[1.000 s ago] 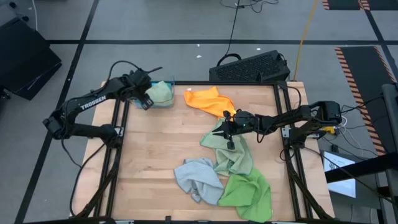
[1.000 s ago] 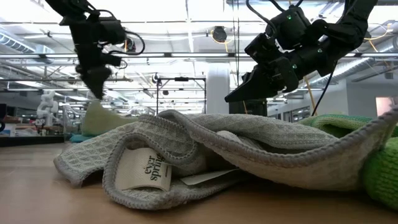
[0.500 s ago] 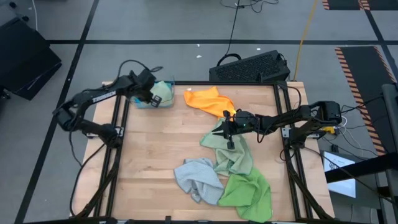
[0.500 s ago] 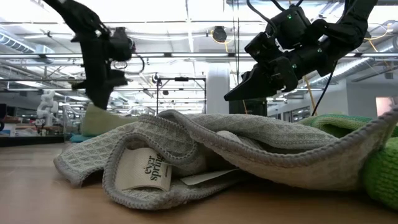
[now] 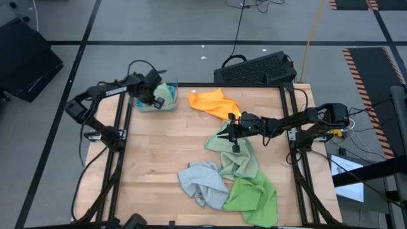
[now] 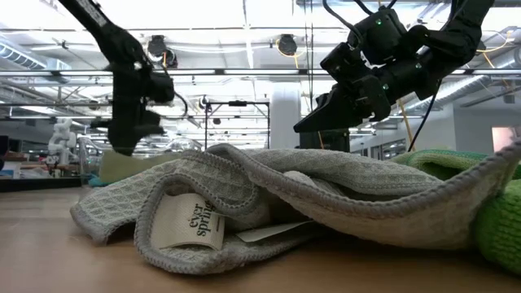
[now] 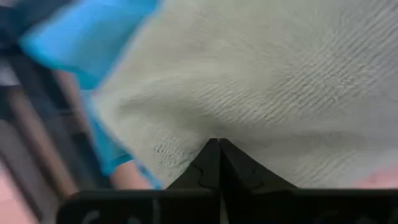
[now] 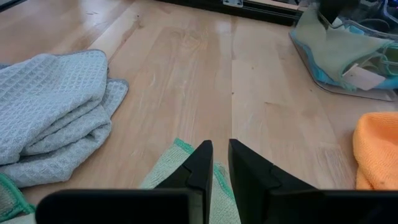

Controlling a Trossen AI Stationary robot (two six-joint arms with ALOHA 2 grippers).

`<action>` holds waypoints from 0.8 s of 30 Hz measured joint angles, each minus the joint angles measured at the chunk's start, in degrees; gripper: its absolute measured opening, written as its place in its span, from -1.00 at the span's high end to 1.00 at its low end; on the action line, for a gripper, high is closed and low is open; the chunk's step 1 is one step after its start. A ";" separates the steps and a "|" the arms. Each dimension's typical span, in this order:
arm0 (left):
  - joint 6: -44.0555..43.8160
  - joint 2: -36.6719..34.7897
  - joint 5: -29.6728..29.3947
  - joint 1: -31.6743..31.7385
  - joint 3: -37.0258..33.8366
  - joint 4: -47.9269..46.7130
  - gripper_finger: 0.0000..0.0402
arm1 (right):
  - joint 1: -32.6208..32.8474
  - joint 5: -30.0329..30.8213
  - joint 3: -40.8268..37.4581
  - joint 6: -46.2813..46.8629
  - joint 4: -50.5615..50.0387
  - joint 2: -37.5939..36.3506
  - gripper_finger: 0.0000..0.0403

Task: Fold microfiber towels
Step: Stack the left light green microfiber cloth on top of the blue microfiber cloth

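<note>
Pale wooden tabletop (image 5: 165,146) in a dark frame, with grey floor around it and a black keyboard-like unit (image 5: 257,69) just past the far edge. Behind, in the low view, a bright workshop hall with ceiling rails.

At the far left corner: left gripper (image 5: 151,97) down on a pale sage green towel (image 5: 166,94), lying folded over a bright blue towel (image 5: 166,106); jaws together, tips pressed against the sage cloth in the left wrist view (image 7: 280,93), blue cloth (image 7: 93,37) showing beside it. Cannot tell whether any fabric is pinched between them.

Right gripper (image 5: 224,135) near the tabletop's middle, raised over the second sage green towel (image 5: 238,156), which lies crumpled there; jaws nearly together with a slim gap, nothing between them.

Orange towel (image 5: 213,102) rumpled by the far edge, between the two grippers. Light grey towel (image 5: 202,181) bunched toward the near edge, touching the sage one. Bright green towel (image 5: 253,196) heaped at the near right, beside the grey. White care label (image 6: 194,221) visible on the grey towel in the low view.
</note>
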 joint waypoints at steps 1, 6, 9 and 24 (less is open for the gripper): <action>-0.16 -1.20 -0.01 0.20 0.82 -0.89 0.99 | 0.00 0.00 0.00 -0.01 -0.02 0.00 0.78; -5.41 -6.96 -0.01 -0.81 3.42 -4.32 0.98 | 0.00 0.00 0.00 -0.04 0.01 0.00 0.78; -8.56 -7.46 0.27 -2.35 3.27 -7.17 0.99 | -0.01 0.00 0.00 -0.04 0.10 0.00 0.78; -6.58 3.28 -3.52 2.78 -1.30 5.47 0.99 | -0.02 0.00 0.02 0.88 0.52 0.00 0.78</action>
